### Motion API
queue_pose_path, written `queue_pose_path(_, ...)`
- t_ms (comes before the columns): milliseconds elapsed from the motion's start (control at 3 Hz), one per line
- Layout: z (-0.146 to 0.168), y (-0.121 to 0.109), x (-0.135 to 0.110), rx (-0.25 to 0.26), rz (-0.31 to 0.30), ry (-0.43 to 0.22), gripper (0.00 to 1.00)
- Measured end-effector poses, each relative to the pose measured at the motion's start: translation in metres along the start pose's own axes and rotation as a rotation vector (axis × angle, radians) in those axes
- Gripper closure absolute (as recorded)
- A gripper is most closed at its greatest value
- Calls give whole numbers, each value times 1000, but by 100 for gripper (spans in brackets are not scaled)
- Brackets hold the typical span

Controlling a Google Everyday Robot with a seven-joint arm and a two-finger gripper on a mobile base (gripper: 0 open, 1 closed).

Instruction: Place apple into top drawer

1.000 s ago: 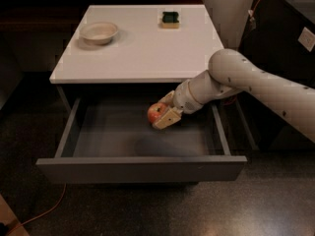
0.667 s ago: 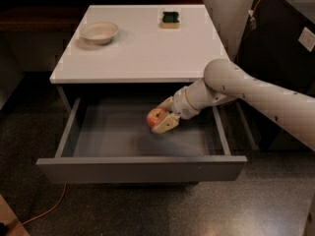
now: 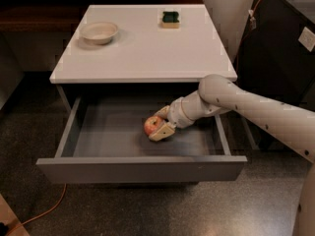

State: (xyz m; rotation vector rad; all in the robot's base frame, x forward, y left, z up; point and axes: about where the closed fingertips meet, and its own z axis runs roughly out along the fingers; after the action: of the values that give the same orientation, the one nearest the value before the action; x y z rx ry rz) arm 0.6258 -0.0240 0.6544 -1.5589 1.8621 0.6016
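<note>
As the gripper (image 3: 159, 123) is lowered further into the open top drawer (image 3: 98, 168) than a second ago, the apple (image 3: 152, 125) is held pinched between its fingers (image 3: 162, 132), close above the drawer floor beneath it, so that only release is judged outstanding.
</note>
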Motion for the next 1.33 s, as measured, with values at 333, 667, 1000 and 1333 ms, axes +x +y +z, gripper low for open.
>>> queue_pose_path(333, 22, -7, 9, -4, -21, -17, 76)
queue_pose_path(667, 32, -10, 13, -10, -25, -27, 53)
queue_pose_path(1000, 36, -11, 15, 2, -38, -46, 30)
queue_pose_path(1333, 39, -10, 15, -2, -40, -47, 6)
